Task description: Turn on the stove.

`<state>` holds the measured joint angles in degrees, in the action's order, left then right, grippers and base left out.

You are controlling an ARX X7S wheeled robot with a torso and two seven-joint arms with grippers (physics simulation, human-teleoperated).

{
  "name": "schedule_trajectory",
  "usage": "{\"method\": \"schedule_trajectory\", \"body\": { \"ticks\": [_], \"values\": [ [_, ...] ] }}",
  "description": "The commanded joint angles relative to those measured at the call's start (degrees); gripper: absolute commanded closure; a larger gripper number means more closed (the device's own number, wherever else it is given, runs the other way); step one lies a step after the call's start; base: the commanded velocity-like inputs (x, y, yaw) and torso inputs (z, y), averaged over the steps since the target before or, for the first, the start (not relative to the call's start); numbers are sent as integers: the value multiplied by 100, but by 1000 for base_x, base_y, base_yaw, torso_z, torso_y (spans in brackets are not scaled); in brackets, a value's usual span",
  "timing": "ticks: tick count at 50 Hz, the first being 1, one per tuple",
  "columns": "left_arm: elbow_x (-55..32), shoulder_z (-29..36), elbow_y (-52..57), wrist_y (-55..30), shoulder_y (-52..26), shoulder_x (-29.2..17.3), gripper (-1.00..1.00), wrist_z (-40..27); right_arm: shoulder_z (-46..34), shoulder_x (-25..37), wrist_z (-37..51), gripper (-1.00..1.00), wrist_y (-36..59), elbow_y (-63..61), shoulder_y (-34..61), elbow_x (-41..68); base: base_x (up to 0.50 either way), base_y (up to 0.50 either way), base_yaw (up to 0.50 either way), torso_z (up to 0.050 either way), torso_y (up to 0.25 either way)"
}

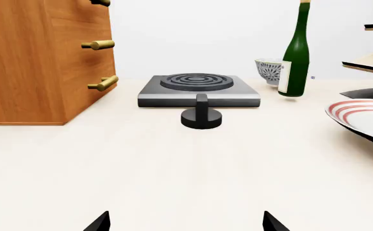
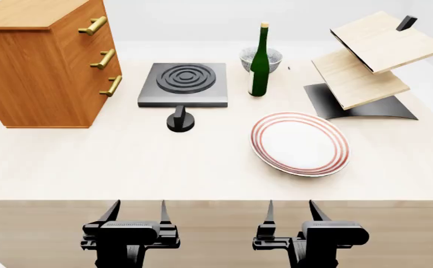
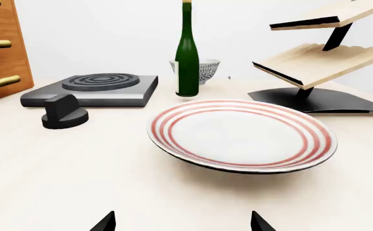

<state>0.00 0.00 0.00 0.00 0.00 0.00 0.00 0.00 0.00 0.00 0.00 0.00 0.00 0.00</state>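
Stove (image 2: 183, 84) sits at about 11 o'clock on the table (image 2: 127, 167), with its black knob (image 2: 181, 120) just in front of it. Left gripper (image 2: 136, 215) and right gripper (image 2: 289, 215) both wait at the near edge, jaws apart and holding nothing. Risk, in my judgement: the knob is small and low, so a badly centred grasp could slip off it, or the arm could touch the wooden drawer cabinet (image 2: 42, 61) at 10 o'clock.
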Motion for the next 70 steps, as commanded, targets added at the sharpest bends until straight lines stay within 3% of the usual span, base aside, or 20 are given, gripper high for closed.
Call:
{"method": "schedule_trajectory", "body": {
  "ticks": [1,16,18,20,21,23,29,36,47,53,70],
  "values": [
    [-56,64,0,0,0,-57,-100,-64,-72,54,72,-100,0,0,0,54,0,0,0,0,0],
    [-376,269,132,-40,76,-293,-100,-408,-328,302,453,-100,391,-250,-79,242,0,0,0,0,0],
    [-36,445,437,-397,-11,-457,-100,-463,-201,290,580,-100,1097,-533,48,403,0,0,0,0,0],
    [-36,407,824,-956,-53,-474,-100,-537,-245,328,653,-100,1231,-773,16,355,0,0,0,0,0],
    [-245,338,1362,-1734,-123,-509,-100,-443,-338,405,616,-100,1685,-1343,-50,339,0,0,0,0,0],
    [-429,273,2013,-2487,-196,-551,-100,-411,-350,465,632,-100,2194,-1997,-66,386,0,0,0,0,0],
    [-856,-14,4213,-5160,-818,-662,-100,-575,-173,565,912,-100,4680,-3828,576,597,0,0,0,0,0],
    [-1505,-638,5552,-6843,-1464,-500,-100,-500,332,456,880,-100,6531,-5329,1272,1153,0,0,0,0,0],
    [-1627,-709,5461,-6756,-1439,-552,-100,-506,303,540,1004,-100,6502,-5447,1309,1187,0,0,0,0,0],
    [-1589,-680,5296,-6427,-1266,-580,-100,-532,448,465,918,-100,5996,-5341,1128,1319,14,0,0,0,0],
    [-1656,-623,5204,-6259,-1205,-660,-100,-624,622,464,923,-100,5872,-5264,1045,1703,486,0,0,0,0]
  ]
}}
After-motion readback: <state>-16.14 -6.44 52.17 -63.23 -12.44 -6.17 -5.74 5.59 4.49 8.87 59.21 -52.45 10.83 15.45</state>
